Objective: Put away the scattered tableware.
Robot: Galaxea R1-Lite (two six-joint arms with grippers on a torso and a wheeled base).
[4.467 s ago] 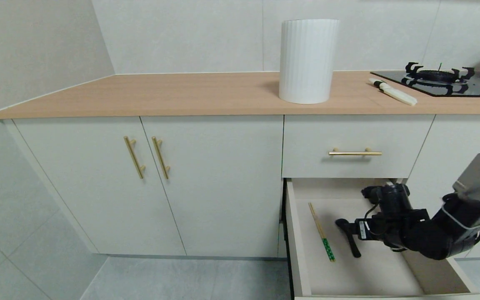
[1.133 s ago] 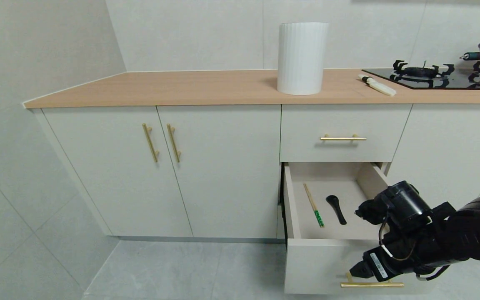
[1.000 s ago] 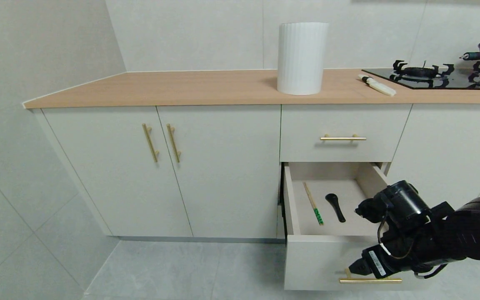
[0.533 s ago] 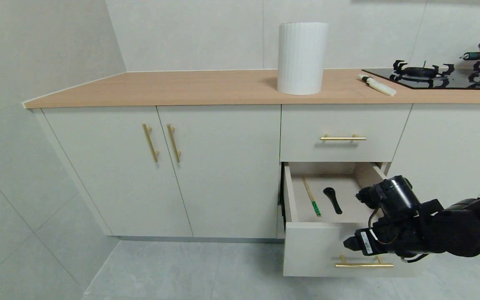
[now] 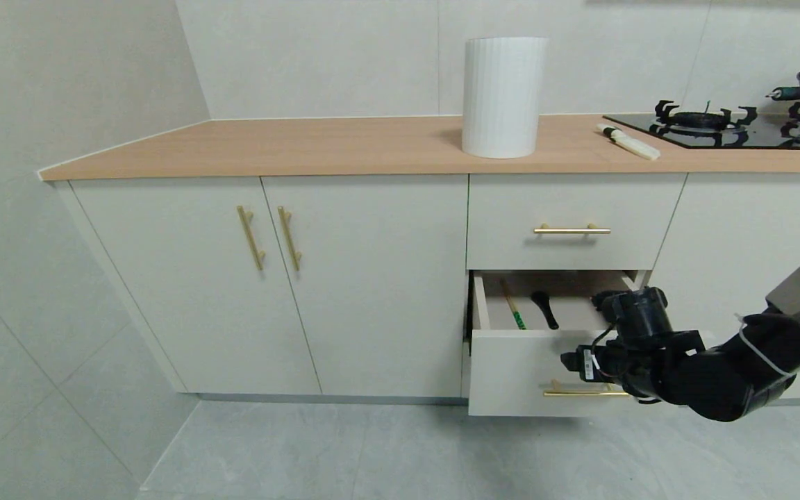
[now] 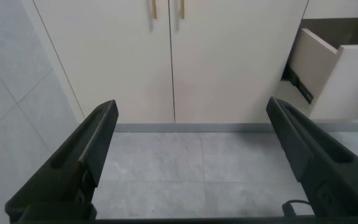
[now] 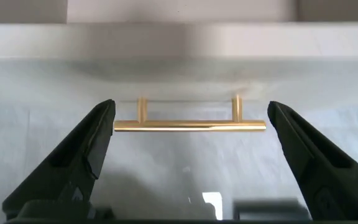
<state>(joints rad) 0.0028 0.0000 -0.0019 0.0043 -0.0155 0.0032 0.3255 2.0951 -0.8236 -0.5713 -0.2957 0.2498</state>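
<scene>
The lower drawer (image 5: 511, 368), wide open a few seconds ago, has slid only partway back into the cabinet. The right arm has followed it inward from the lower right of the head view.

The chopsticks (image 5: 513, 312) and the black spoon (image 5: 544, 309) lie side by side on the drawer floor. In the head view they sit up and to the left of the right gripper (image 5: 572, 362), behind the drawer front and apart from the jaws. The chopsticks are pale wood with a green end. The spoon is all black, its bowl towards the back of the drawer.

The right jaws stand wide against the drawer front. In the right wrist view the gold handle (image 7: 189, 126) lies level between them, each end just beside a finger. The right arm comes in low from the right edge, forearm near level and wrist pointed at the cabinet.

The left gripper (image 6: 191, 107) hangs over the grey floor, facing the closed cabinet doors (image 6: 166, 37), jaws wide with nothing between them.

On the wooden surface (image 5: 303, 146) a pale knife-like utensil (image 5: 628, 142) lies between a white ribbed cylinder (image 5: 504, 97) and the stove (image 5: 719, 128).
</scene>
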